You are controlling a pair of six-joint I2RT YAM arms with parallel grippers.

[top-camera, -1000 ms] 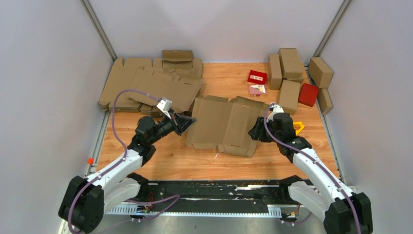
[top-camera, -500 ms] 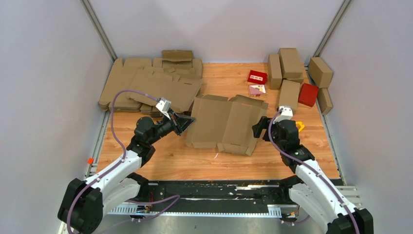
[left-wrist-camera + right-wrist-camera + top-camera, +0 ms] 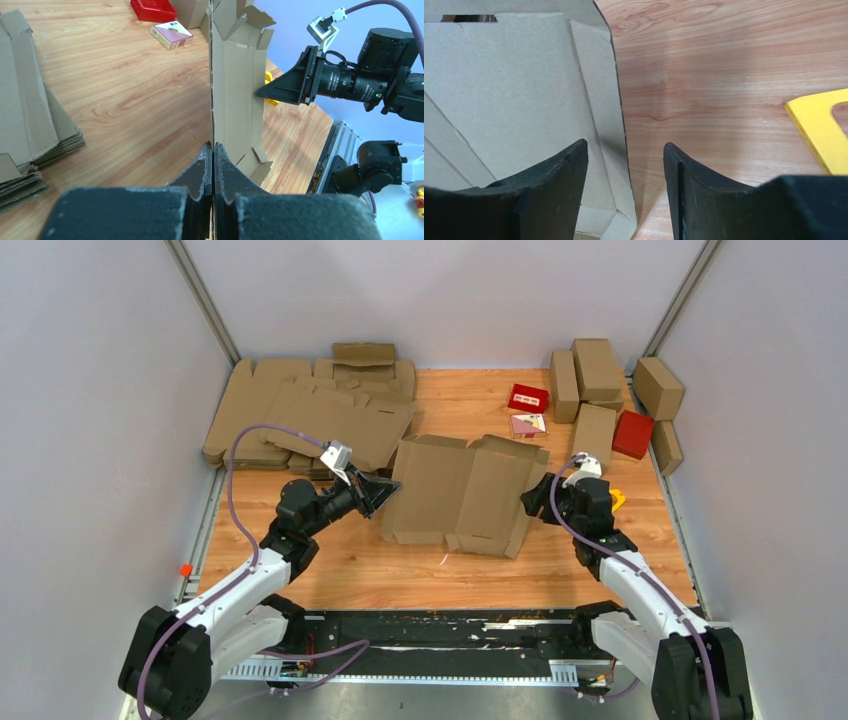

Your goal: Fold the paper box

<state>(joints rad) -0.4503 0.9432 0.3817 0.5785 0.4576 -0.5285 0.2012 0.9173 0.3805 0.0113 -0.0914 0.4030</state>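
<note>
The paper box [image 3: 455, 490] was held up over the middle of the tabletop [image 3: 380, 570], its left edge pinched by the left tool [image 3: 378, 492], as the open right tool [image 3: 532, 503] returned to straddle the right edge, apparently to regrip.

Right wrist view: paper box [image 3: 514, 100] cut off at 9 o'clock; yellow item [image 3: 811, 125] cut off at 3 o'clock, unidentifiable. Left wrist view: blank stack [image 3: 30, 110] cut off at 9 o'clock.

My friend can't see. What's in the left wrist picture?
The left tool pinches the edge of the paper box, seen edge-on as a thin line up the middle, over a wooden table. The right tool points at it from the right; flat cardboard sheets are stacked at left.
</note>
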